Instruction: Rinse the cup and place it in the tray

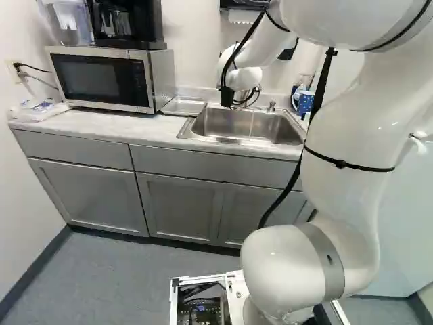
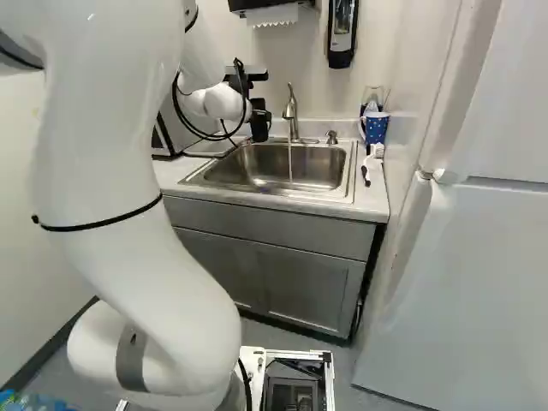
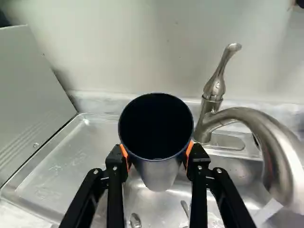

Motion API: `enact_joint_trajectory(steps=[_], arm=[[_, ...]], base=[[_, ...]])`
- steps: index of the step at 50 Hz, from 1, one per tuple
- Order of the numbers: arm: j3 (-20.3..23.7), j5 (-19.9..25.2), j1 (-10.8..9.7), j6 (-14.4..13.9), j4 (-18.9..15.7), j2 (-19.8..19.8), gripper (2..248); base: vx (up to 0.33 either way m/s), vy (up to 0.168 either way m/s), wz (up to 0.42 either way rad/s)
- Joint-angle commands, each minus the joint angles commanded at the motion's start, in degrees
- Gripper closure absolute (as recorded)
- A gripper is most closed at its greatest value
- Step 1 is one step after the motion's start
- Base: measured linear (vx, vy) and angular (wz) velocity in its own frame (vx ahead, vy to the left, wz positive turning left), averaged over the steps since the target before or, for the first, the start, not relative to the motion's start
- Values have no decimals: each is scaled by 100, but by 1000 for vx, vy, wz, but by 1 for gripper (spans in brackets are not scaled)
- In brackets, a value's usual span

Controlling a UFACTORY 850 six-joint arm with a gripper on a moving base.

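Black, orange-padded fingers (image 3: pixel 115 164) clamp a tapered, dark-and-silver metal cup (image 3: pixel 159 175), mouth up, long axis roughly upright, near the curved steel faucet (image 3: pixel 247 116).

I can't make out the bottom inside the dark cup (image 3: pixel 156 128). The metal piece (image 3: pixel 135 221) in the sink (image 1: pixel 250 125) is cut off, as is the coffee maker's (image 1: pixel 128 24) top.

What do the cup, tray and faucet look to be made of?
Cup: likely metal, satin silver outside by its soft sheen; interior too dark to identify.
Tray: probably metal, dull silver with scattered glints, though plastic isn't ruled out.
Faucet: metal, brushed-looking, going by the smooth grey highlights along its spout.
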Motion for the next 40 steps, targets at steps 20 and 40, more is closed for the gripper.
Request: enact_joint_trajectory(steps=[20,40], arm=[[0,0,0,0,0,0,126],[2,0,0,0,0,-4,126]], base=[[0,0,0],[0,0,0]])
